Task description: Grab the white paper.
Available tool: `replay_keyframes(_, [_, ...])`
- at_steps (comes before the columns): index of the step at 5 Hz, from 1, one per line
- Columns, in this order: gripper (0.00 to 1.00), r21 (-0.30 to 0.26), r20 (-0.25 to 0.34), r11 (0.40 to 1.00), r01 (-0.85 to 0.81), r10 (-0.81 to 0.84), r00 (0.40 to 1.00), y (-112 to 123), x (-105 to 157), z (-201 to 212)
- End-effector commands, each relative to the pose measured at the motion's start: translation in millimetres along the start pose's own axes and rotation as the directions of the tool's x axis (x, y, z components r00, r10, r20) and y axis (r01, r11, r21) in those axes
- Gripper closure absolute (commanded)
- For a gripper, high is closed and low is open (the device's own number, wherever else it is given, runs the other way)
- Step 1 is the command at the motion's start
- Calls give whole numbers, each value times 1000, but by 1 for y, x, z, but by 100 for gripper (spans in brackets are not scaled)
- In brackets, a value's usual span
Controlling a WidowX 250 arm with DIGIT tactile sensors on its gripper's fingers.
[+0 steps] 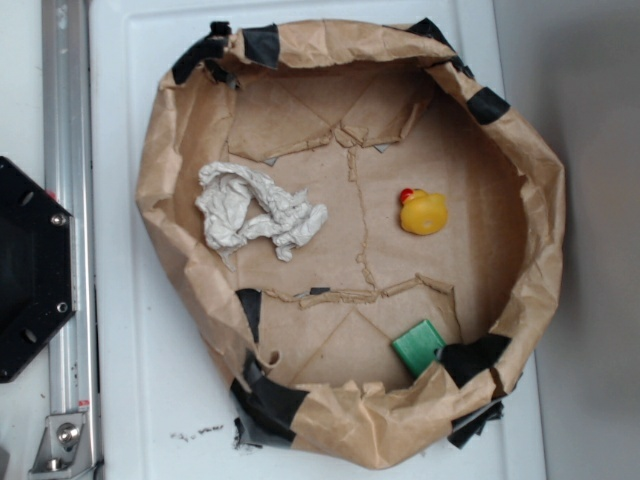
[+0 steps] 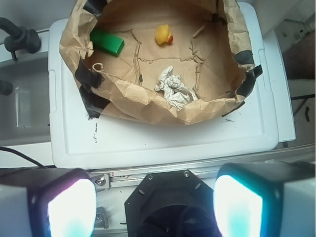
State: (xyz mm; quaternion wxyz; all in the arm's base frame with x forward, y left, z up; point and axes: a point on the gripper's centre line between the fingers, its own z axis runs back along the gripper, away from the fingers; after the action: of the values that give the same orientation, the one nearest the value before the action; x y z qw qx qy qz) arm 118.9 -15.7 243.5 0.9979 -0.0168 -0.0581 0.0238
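Observation:
The white paper [image 1: 255,213] is a crumpled off-white wad lying on the floor of a brown kraft paper bowl [image 1: 545,210], in its left part. In the wrist view the white paper [image 2: 174,88] lies just inside the bowl's near wall. My gripper [image 2: 155,207] is open, its two glowing pads wide apart at the bottom corners of the wrist view, with nothing between them. It hangs well back from the bowl, over the black robot base [image 2: 168,205]. The gripper does not show in the exterior view.
A yellow duck [image 1: 424,212] and a green block [image 1: 418,346] also lie in the bowl. The bowl's raised crumpled wall with black tape [image 1: 268,400] rings everything. It stands on a white tray [image 1: 150,350]. A metal rail [image 1: 68,200] and the robot base [image 1: 30,265] are at left.

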Motion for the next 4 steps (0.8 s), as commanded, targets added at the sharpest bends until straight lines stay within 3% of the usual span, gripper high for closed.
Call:
replay_keyframes(1, [0, 0, 0, 1000, 0, 0, 1000, 0, 0, 0])
replay_keyframes(2, [0, -1, 51, 1000, -27, 27, 998, 16, 45, -55])
replay_keyframes(4, [0, 50, -50, 993, -103, 105, 993, 42, 131, -136])
